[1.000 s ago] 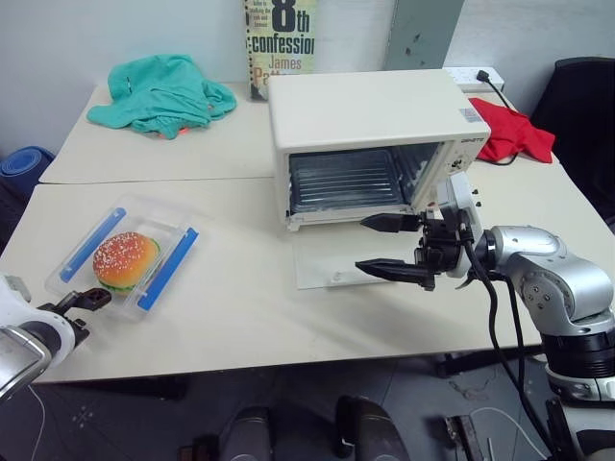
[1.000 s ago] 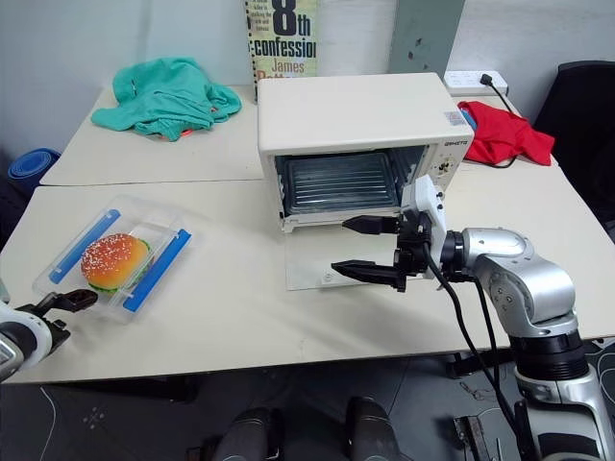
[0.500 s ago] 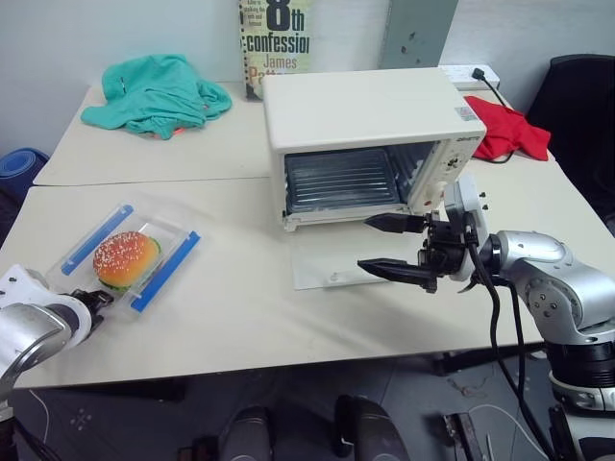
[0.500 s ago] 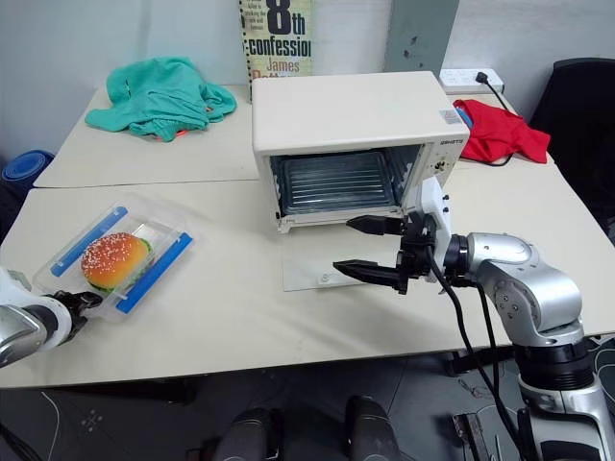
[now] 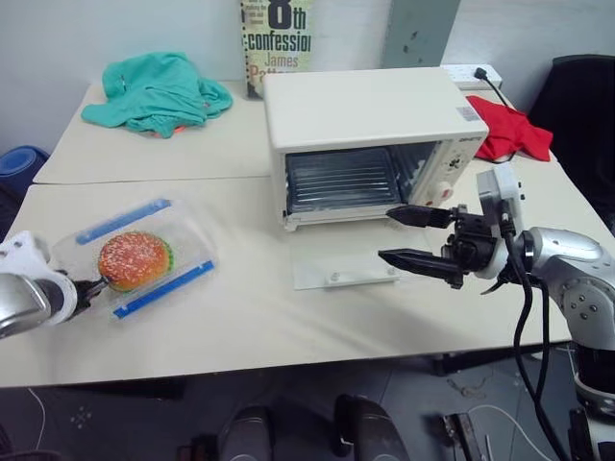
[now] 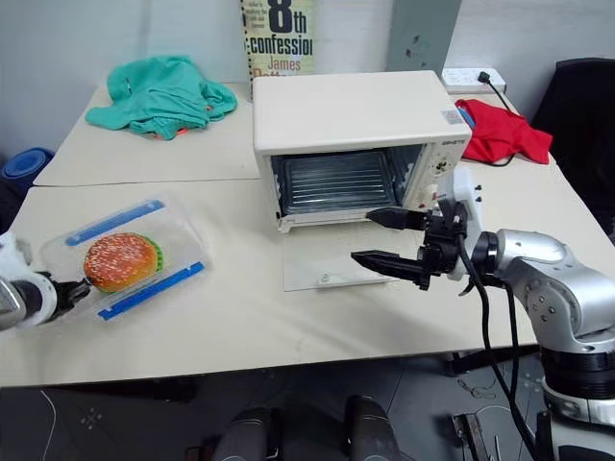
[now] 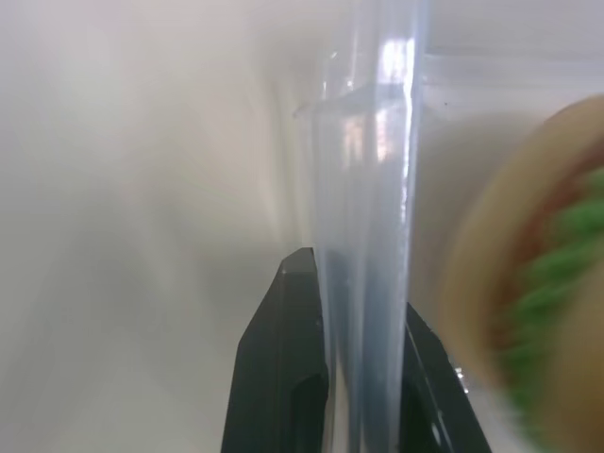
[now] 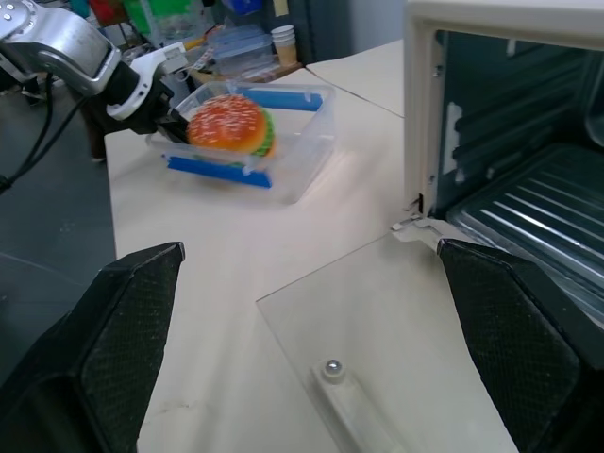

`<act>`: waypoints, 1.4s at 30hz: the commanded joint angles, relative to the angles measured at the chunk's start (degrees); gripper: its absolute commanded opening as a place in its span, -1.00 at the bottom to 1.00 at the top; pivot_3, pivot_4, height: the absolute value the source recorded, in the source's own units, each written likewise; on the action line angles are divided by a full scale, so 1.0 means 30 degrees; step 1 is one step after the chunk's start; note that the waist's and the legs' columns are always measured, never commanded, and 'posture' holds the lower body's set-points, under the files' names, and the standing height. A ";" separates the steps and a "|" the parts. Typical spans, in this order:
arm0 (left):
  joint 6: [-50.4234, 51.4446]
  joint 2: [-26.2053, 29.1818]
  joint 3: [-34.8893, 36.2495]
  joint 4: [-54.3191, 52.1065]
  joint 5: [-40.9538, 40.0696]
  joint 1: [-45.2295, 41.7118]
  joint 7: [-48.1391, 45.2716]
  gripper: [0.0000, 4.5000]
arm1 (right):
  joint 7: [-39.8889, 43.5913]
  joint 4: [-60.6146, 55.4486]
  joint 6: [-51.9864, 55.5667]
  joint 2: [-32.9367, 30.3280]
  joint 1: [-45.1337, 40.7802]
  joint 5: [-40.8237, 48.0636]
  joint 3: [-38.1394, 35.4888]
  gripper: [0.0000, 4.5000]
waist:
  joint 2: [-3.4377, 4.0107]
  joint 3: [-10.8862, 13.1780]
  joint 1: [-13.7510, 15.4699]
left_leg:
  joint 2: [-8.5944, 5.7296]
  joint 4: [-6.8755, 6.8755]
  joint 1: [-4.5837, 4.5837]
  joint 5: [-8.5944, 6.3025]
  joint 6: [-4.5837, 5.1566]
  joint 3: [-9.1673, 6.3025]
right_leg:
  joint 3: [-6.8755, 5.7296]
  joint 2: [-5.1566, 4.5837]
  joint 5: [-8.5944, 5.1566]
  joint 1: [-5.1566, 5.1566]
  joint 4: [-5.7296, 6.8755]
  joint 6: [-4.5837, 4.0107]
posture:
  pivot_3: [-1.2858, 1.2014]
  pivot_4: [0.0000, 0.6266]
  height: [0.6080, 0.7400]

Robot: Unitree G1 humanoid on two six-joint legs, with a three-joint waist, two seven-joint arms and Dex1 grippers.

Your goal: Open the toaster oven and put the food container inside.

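The cream-white toaster oven (image 5: 370, 106) stands at mid-table, its glass door (image 5: 346, 259) folded down flat on the table and the wire rack inside showing. At the left lies the food container (image 5: 135, 259), a clear box with blue clip strips and a sesame-bun burger (image 5: 133, 259) in it. My left gripper (image 5: 85, 288) is shut on its near rim; the left wrist view shows black fingers (image 7: 283, 359) clamping the clear wall (image 7: 377, 189). Over the right end of the lowered door, my right gripper (image 5: 413, 237) hangs open and holds nothing.
A green cloth (image 5: 154, 86) and a book (image 5: 279, 43) are at the back left. A red cloth (image 5: 509, 130) and a power strip (image 5: 471, 72) sit behind the oven at right. A black chair (image 5: 586, 96) stands at the far right.
My left gripper has closed on the container's rim, and the container has turned so its blue strips lie more crosswise. My right gripper has drawn a little to the right, still open.
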 commanded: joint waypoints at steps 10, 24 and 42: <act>0.5978 0.3108 -0.5940 0.0068 0.4944 -0.7921 -1.2393 -0.99 | -0.0487 -0.2094 -0.0015 -0.1682 0.3403 0.0978 -0.3636 1.00 | -0.0031 0.0023 0.0390 | 0.0017 -0.0200 -0.0003 0.0036 -0.0117 0.0081 | 0.0017 0.0068 -0.0005 -0.0067 -0.0139 -0.0009 | 0.03 -0.52 1.00; 0.6785 -0.3005 -1.2280 0.1335 0.3244 -1.5565 -0.9833 -0.99 | -0.1665 -0.4758 0.0797 -0.2525 0.7950 0.2935 -0.8578 1.00 | -0.0083 0.0053 0.0413 | -0.0005 -0.0125 0.0033 0.0055 -0.0090 0.0063 | 0.0100 0.0089 0.0034 -0.0009 -0.0138 0.0066 | 0.03 -0.52 1.00; 0.4330 -0.9535 -1.4371 0.6278 -0.0233 -1.9068 -0.1541 -0.99 | -0.3685 -0.6736 0.0107 -0.2168 0.8916 0.4617 -0.8096 1.00 | -0.0112 0.0070 0.0481 | -0.0050 0.0044 0.0000 0.0046 -0.0002 -0.0001 | 0.0204 0.0106 0.0086 0.0027 -0.0101 0.0157 | 0.03 -0.52 1.00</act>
